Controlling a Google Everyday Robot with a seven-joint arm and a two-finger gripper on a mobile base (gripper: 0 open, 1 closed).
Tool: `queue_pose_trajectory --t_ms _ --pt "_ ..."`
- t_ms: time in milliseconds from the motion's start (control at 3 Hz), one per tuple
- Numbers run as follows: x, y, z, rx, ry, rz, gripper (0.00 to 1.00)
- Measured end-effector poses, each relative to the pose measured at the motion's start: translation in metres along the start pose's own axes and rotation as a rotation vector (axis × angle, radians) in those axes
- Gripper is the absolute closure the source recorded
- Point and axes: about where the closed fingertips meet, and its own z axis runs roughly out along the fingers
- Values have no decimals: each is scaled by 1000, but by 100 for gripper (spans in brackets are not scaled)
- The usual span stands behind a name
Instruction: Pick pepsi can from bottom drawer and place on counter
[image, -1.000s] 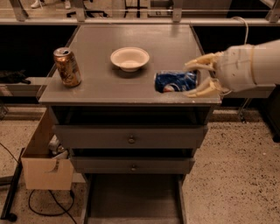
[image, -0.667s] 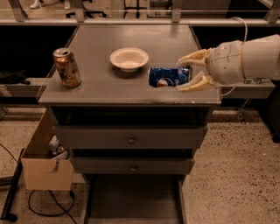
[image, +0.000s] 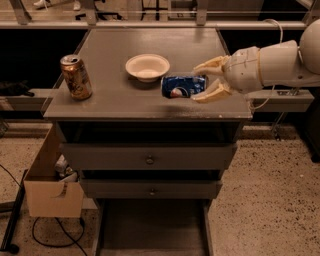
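**Pepsi can held on its side over the counter**

The gripper (image: 204, 80) is seen at the right side of the counter (image: 150, 100), reaching in from the right on a pale, thick arm (image: 272, 62). Its two cream fingers (image: 210, 65) are closed around the pepsi can (image: 183, 86), one finger above the right end of the can and one below it. The can is held lying on its side, with the round logo turned toward the camera. It is found over the right half of the counter, just beside a white bowl (image: 147, 66). Whether the can touches the surface cannot be told.

The bowl is placed near the middle of the counter. A gold-brown can (image: 76, 76) is standing upright near the left edge, well apart from the pepsi can.

Under the counter, two upper drawers with small round knobs are seen, the first one (image: 149, 156) pulled out a little and the second (image: 150, 189) below it. The bottom drawer (image: 152, 227) is pulled out at the lowest place and shown as a flat grey tray. A cardboard box (image: 50, 192) is standing on the speckled floor (image: 265, 200) to the left of the cabinet.
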Motion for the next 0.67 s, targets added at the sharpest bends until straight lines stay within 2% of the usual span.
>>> queue_pose_trajectory --t_ms 667 --pt "30 -20 3 -11 48 29 100"
